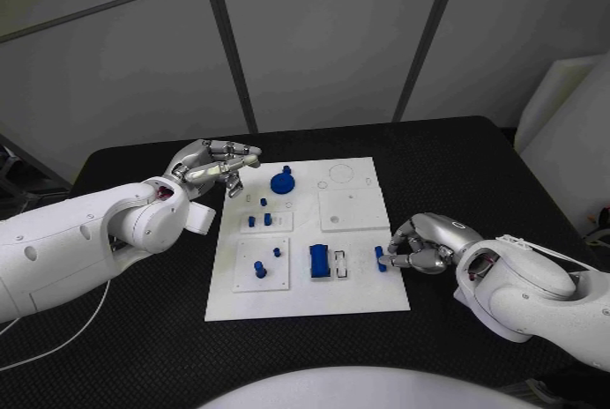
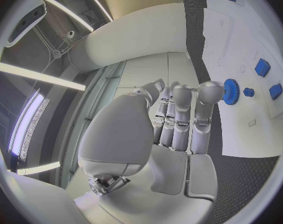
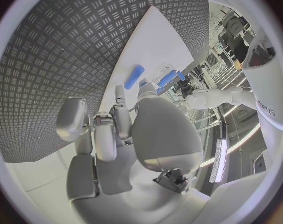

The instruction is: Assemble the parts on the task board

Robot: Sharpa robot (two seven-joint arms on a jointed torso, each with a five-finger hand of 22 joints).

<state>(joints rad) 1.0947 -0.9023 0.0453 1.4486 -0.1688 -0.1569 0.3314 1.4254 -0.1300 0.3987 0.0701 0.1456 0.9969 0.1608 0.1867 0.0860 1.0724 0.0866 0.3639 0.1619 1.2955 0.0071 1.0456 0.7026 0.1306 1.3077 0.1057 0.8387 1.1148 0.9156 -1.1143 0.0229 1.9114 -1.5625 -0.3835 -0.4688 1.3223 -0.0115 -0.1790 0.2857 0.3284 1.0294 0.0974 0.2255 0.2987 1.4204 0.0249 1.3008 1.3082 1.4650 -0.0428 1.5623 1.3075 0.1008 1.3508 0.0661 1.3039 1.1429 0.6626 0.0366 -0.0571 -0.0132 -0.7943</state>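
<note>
Right robot hand sits low at the task board's near right edge, fingers curled in, beside a small blue part lying flat on the board near its rim. Left robot hand hovers raised at the board's far left corner, fingers curled together, nothing visibly in them. Beside it, a round blue gear lies flat on the board. A blue block lies lengthwise front-to-back mid-board, on the white board.

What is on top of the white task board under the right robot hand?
A small blue part lies near the white task board's edge by the right robot hand; the fingers hide any contact.
</note>
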